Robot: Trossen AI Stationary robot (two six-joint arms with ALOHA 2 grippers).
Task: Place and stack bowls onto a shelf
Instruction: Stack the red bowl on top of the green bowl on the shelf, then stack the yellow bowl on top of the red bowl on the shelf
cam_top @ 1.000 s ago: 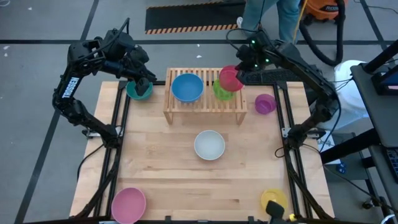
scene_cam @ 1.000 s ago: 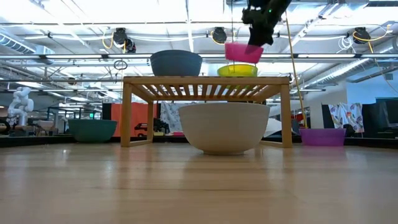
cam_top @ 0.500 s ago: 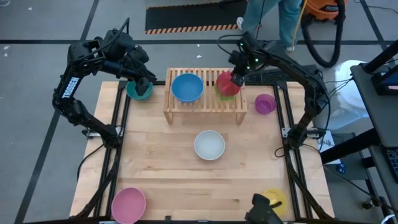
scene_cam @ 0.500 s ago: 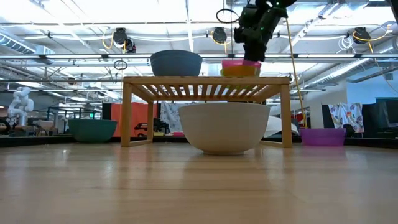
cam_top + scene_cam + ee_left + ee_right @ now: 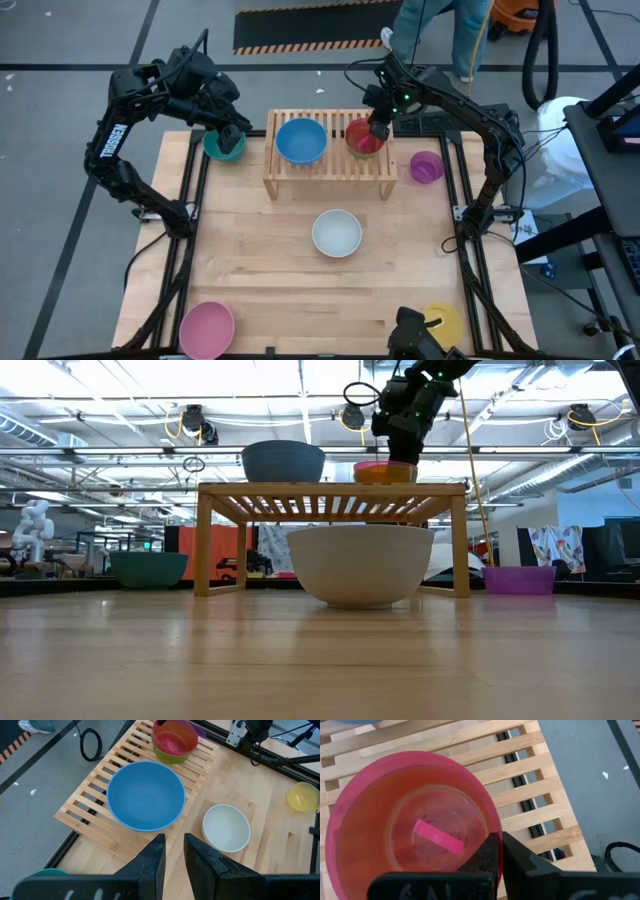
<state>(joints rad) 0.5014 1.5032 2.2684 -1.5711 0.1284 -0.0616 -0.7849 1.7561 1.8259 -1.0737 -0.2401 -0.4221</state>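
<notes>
Red bowl (image 5: pixel 364 136): sitting nested in the green bowl (image 5: pixel 166 755) on the shelf's right part, rim being pinched by the right end effector (image 5: pixel 378 129).
Green bowl: resting on the slats under the red one, only its rim showing in the left wrist view.
Blue bowl (image 5: pixel 301 140): sitting upright on the shelf's middle-left slats, just beside the red-and-green stack, not touching it.
Shelf (image 5: pixel 330 171): standing at the far middle of the bench (image 5: pixel 270 270), slatted top carrying three bowls, legs resting on the wood.
Right end effector: reaching down over the shelf, fingers (image 5: pixel 517 857) closing on the red bowl's rim, one inside and one outside the wall in the right wrist view.
White bowl (image 5: pixel 336 233): sitting upright on the bench in front of the shelf, apart from it.
Purple bowl (image 5: pixel 427 166): sitting on the bench just right of the shelf's right legs.
Teal bowl (image 5: pixel 224 146): sitting at the bench's far left corner, just left of the shelf, partly hidden under the left arm.
Left end effector (image 5: pixel 232 134): hanging over the teal bowl, fingers (image 5: pixel 151 861) standing a narrow gap apart, gripping nothing.
Pink bowl (image 5: pixel 207 329): sitting at the near left corner of the bench.
Yellow bowl (image 5: pixel 441 323): sitting at the near right corner of the bench, well apart from the rest.
Person (image 5: pixel 440 30): standing on the floor beyond the bench, only legs showing.
</notes>
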